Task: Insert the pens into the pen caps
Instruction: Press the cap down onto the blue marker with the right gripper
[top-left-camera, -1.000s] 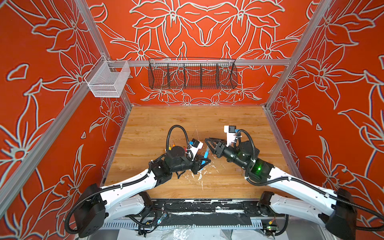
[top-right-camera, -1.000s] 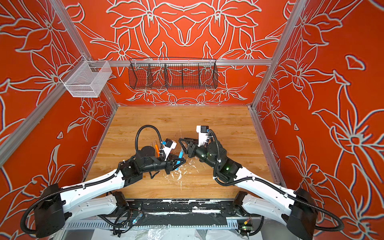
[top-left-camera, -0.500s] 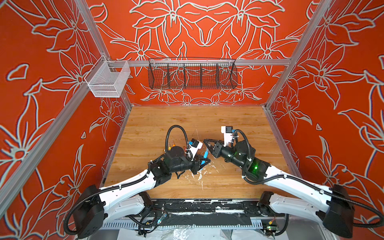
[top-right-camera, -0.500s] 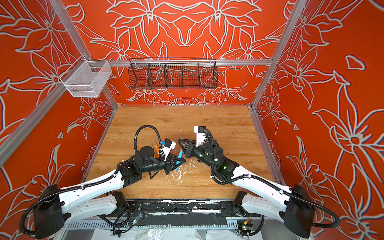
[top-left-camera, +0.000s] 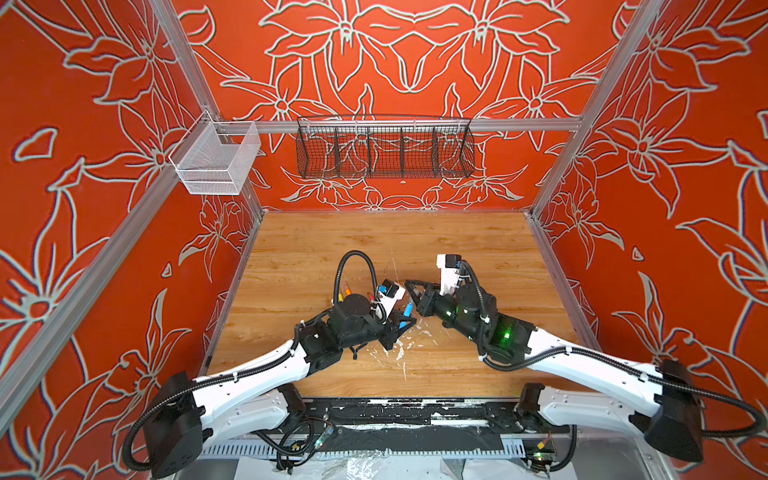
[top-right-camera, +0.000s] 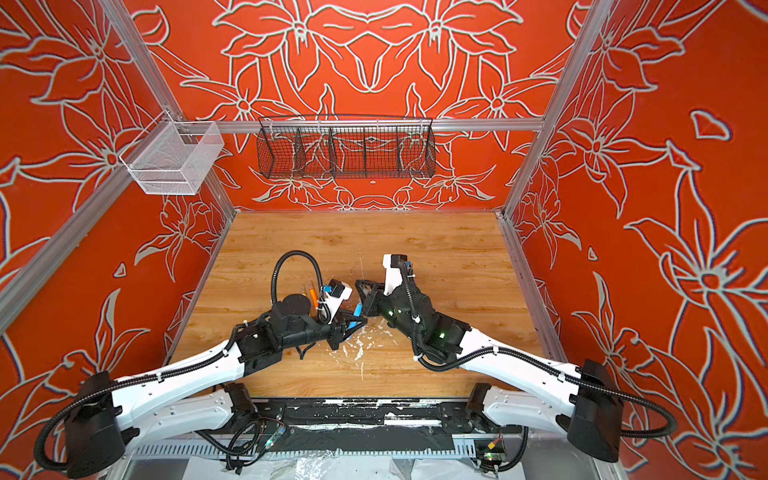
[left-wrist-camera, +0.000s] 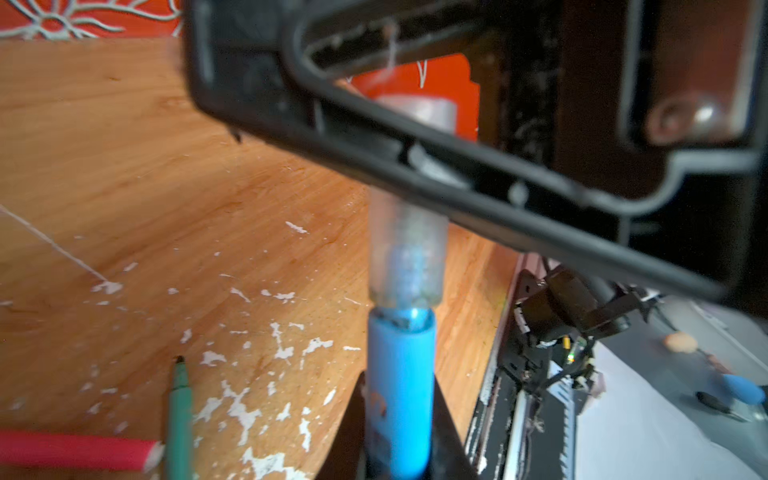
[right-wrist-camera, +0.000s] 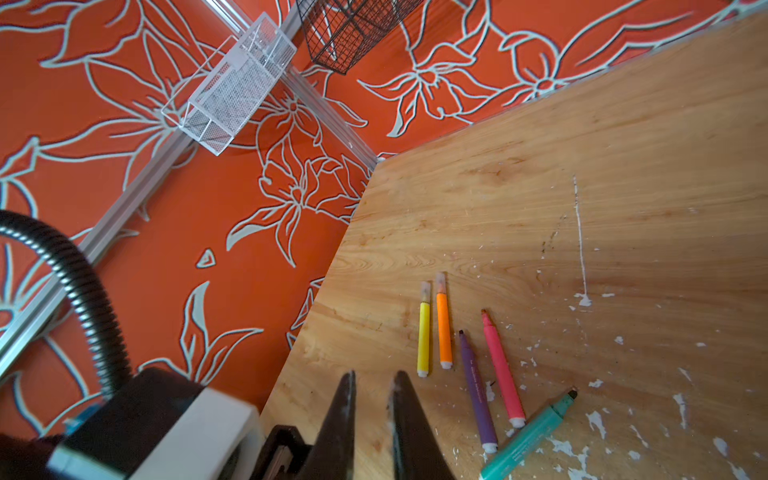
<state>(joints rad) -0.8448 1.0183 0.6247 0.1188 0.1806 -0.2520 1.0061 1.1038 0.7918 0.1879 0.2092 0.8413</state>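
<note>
Left claw (left-wrist-camera: 399, 419) is clamping the blue pen (left-wrist-camera: 399, 374); right claw (right-wrist-camera: 374, 378) is pinching the clear cap (left-wrist-camera: 407, 257) over its tip.

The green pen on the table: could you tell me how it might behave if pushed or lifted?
The green pen looks round and smooth, lying flat on the table, so a sideways push would probably roll it. As a slim plastic tube, it is likely light and stiff. Its bare dark tip might smear.
</note>
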